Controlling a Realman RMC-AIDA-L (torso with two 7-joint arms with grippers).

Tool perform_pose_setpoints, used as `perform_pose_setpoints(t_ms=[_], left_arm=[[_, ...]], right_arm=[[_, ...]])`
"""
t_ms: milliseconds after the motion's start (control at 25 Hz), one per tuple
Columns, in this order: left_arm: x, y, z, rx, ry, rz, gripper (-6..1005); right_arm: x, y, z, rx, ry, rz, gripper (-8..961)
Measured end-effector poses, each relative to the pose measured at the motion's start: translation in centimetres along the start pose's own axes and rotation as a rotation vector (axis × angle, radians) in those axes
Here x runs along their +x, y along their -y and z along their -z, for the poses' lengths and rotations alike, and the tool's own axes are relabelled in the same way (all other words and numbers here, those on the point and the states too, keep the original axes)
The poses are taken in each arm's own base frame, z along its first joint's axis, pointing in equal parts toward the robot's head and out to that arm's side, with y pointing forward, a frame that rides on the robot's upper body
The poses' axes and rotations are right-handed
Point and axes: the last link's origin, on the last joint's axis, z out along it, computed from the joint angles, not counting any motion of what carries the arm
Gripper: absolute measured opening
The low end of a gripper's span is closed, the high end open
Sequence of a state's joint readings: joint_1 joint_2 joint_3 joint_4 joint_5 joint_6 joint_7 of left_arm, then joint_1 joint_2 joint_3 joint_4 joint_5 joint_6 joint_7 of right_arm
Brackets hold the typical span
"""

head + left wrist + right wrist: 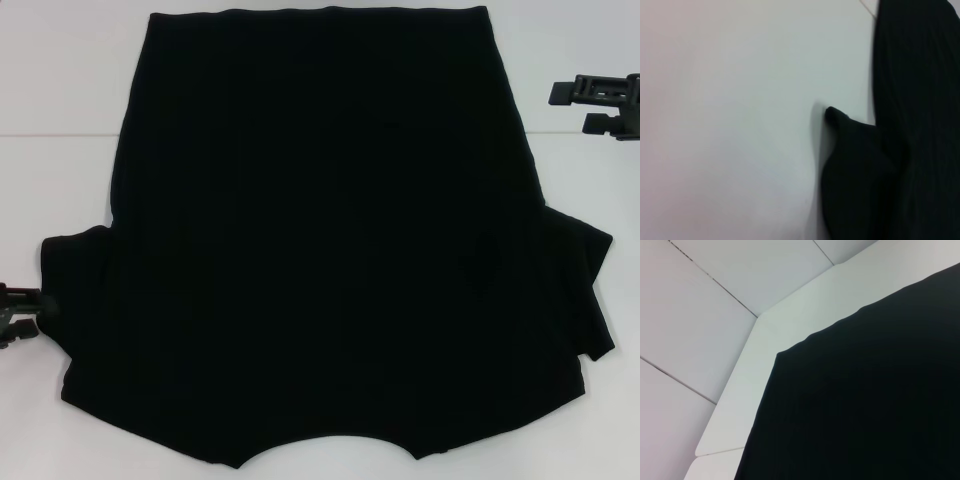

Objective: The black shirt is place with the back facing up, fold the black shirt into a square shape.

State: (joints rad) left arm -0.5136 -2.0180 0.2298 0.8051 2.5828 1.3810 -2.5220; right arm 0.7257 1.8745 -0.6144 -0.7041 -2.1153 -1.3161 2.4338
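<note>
The black shirt [330, 240] lies flat on the white table [60, 120], hem at the far side and neck opening at the near edge. No lettering shows. Its sleeves stick out at the near left [80, 270] and near right [580, 270]. My left gripper [22, 314] is low at the table's left edge, open, just beside the left sleeve. The left wrist view shows that sleeve's tip [840, 120] on the table. My right gripper [592, 107] is open and empty, apart from the shirt's far right side. The right wrist view shows the shirt's hem corner [865, 405].
The table's far corner and edge [755, 340] show in the right wrist view, with pale floor tiles [700, 315] beyond. White table surface lies to the left and right of the shirt's far half.
</note>
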Motion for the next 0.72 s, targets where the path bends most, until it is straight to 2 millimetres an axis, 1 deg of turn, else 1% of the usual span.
perform_pose_setpoints(t_ms=[400, 720], left_arm=[[0.1, 0.2, -0.4, 0.010, -0.013, 0.025, 421], [-0.3, -0.1, -1.3, 0.001, 0.008, 0.031, 409]], right_arm=[[0.1, 0.2, 0.1, 0.003, 0.002, -0.003, 941], [0.2, 0.3, 0.3, 0.006, 0.002, -0.006, 940]])
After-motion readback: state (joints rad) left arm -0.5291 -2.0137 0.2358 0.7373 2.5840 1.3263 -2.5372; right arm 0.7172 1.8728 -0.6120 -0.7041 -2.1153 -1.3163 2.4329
